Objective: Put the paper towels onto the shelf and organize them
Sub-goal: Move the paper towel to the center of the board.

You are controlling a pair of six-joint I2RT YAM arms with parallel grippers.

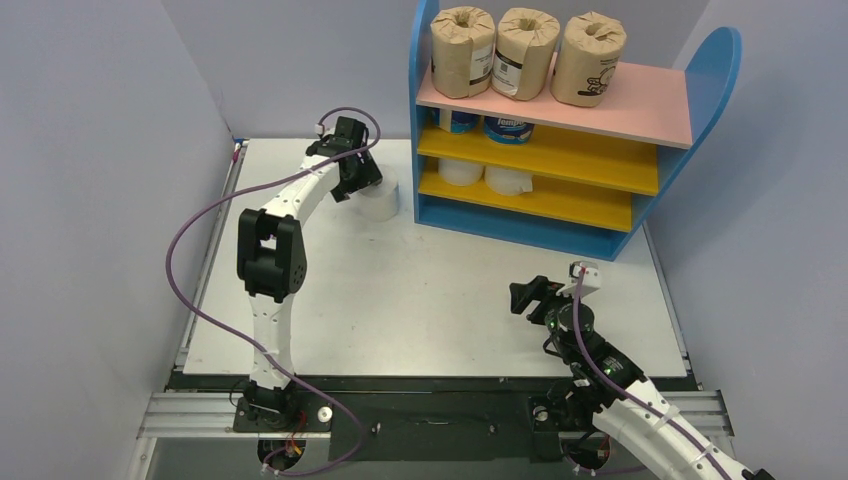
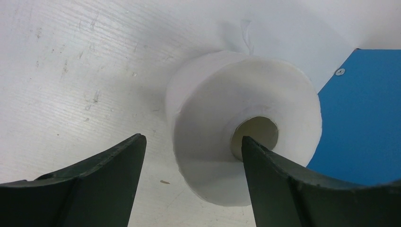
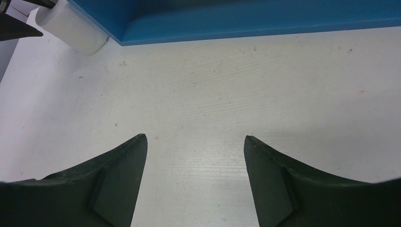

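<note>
Two arms rise from the near edge of the white table [image 1: 420, 300]. Nearest is the right gripper [image 1: 527, 297], low over bare tabletop well in front of the shelf; its wrist view shows its fingers [image 3: 118, 184] spread wide with nothing between them. Farther back on the other side, the left gripper [image 1: 357, 186] hangs over a plain white roll [image 1: 380, 205], which stands on end on the table with its hollow core facing up. From the left wrist, the dark fingers [image 2: 108, 179] are wide apart, the roll's top face fills the gap between them, and one fingertip overlaps the rim of the core; whether either finger touches the paper I cannot tell. That roll sits just beside the left blue side panel of the shelf [image 1: 424, 120], outside it. On the shelf, three brown-wrapped rolls [image 1: 527, 53] stand in a row on the pink top board [image 1: 640, 105]. Beneath, two blue-and-white Tempo rolls [image 1: 508, 128] sit at the left end of the middle yellow board [image 1: 590, 160], and two white rolls [image 1: 461, 172] lie at the left end of the lower yellow board [image 1: 580, 200].
</note>
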